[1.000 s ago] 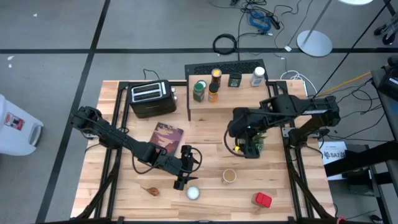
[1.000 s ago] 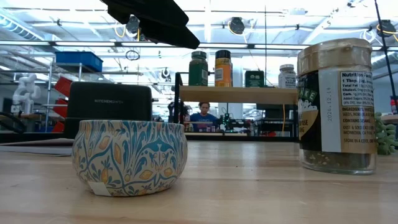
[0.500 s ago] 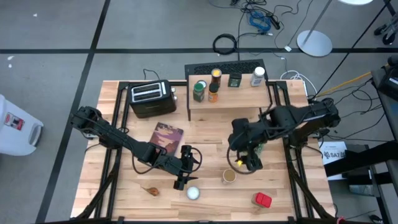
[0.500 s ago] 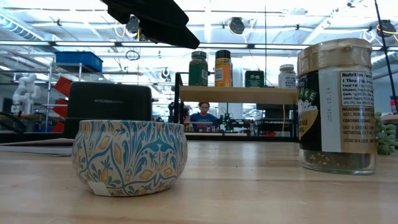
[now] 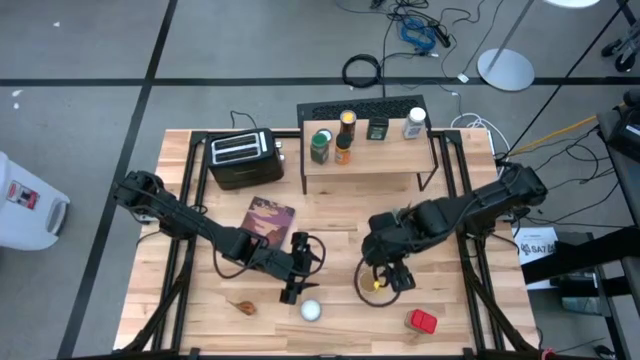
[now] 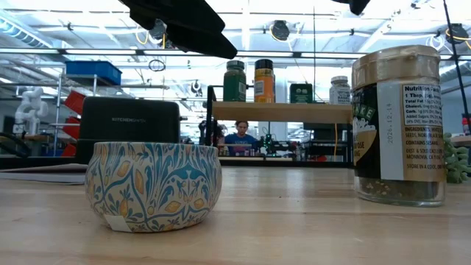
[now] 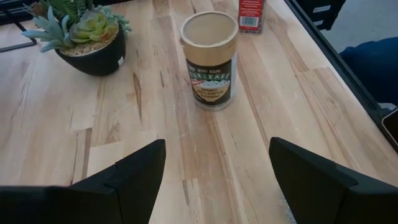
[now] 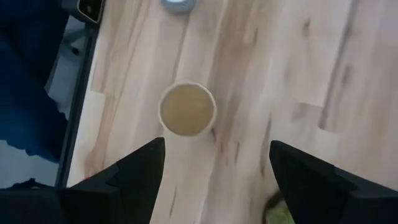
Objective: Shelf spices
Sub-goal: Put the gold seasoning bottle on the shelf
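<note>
Right gripper [image 5: 384, 278]: spread wide, holding nothing, directly above the tan-topped jar [image 8: 187, 110]; you centre the lid between the fingers, then descend straight.
Jar: upright on the table [image 5: 330, 220], well apart from the shelf [image 5: 372, 150].
Left gripper [image 5: 300, 262]: wide, empty, waiting near the book [image 5: 268, 219].
Change: your right arm has swung from the potted plant [image 7: 83, 37] to over the jar.

Several jars [image 5: 344, 135] on shelf [image 5: 370, 160] — toaster [image 5: 240, 158] left of it.
</note>
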You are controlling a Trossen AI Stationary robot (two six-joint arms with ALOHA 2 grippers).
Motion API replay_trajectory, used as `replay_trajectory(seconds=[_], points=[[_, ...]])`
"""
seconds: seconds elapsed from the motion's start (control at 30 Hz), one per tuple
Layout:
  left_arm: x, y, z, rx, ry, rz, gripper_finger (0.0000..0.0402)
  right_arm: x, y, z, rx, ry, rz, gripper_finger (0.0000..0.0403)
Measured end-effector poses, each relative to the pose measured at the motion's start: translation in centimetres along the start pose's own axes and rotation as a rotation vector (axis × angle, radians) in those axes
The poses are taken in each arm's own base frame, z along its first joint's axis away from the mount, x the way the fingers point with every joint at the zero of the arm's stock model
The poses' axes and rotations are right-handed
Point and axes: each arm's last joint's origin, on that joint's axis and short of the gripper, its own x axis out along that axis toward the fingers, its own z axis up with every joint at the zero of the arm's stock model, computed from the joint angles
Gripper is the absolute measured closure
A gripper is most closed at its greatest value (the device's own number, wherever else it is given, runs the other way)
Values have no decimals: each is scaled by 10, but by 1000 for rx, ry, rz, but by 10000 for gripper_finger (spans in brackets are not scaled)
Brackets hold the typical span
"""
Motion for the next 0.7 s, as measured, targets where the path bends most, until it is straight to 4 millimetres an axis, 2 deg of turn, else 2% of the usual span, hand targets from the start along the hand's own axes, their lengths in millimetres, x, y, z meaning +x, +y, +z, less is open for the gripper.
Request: replay_trajectory(seconds=[0.47,0.7], points=[[1,4,0,-7,1,10,104,33,30,0,-72,-144,75,126],[1,4,0,-7,1,10,104,49,30,-3,-56,-175,78,126]])
